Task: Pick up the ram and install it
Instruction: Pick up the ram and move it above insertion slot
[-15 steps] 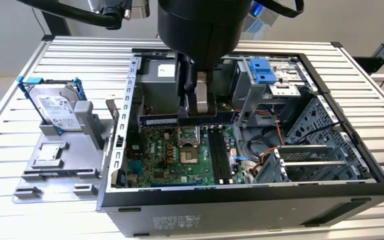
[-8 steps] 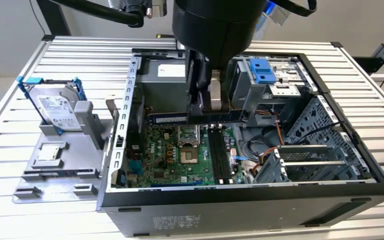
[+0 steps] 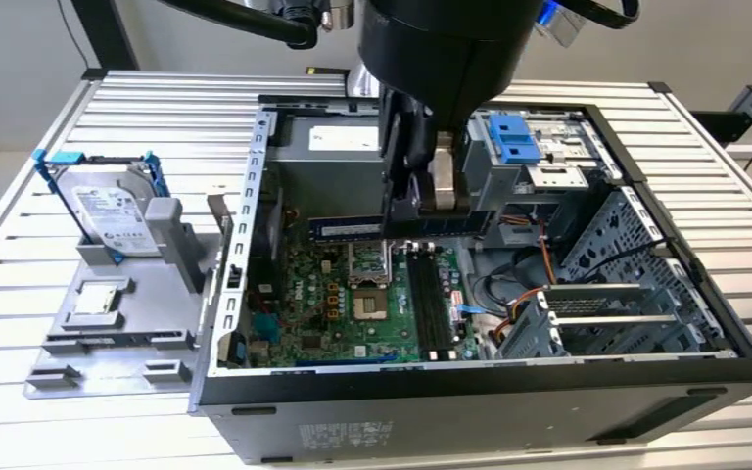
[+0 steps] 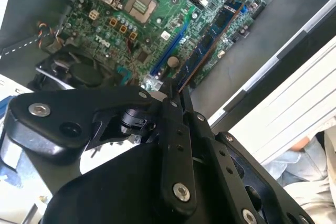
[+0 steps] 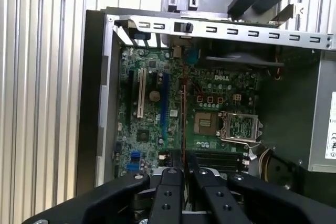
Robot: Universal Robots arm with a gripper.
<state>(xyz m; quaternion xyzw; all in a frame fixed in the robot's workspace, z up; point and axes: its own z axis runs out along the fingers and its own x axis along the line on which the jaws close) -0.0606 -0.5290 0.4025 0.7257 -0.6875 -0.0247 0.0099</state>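
My gripper (image 3: 435, 211) is shut on the ram (image 3: 348, 228), a long dark stick held level and crosswise above the green motherboard (image 3: 337, 313) inside the open computer case. The stick hangs just over the top end of the black memory slots (image 3: 431, 299), apart from them. In the first wrist view the ram (image 4: 210, 40) (image 5: 184, 124) shows edge-on, reaching out from between the black fingers (image 4: 170, 129) (image 5: 170, 182) over the board. The memory slots (image 5: 218, 160) lie beside the processor socket (image 5: 239, 127).
A silver hard drive in a blue bracket (image 3: 109, 211) stands on a grey fixture at the exterior view's left. Inside the case are a grey power supply (image 3: 330, 147), a metal drive cage (image 3: 611, 304) and loose cables (image 3: 520, 284). The case walls (image 3: 481, 392) ring the board.
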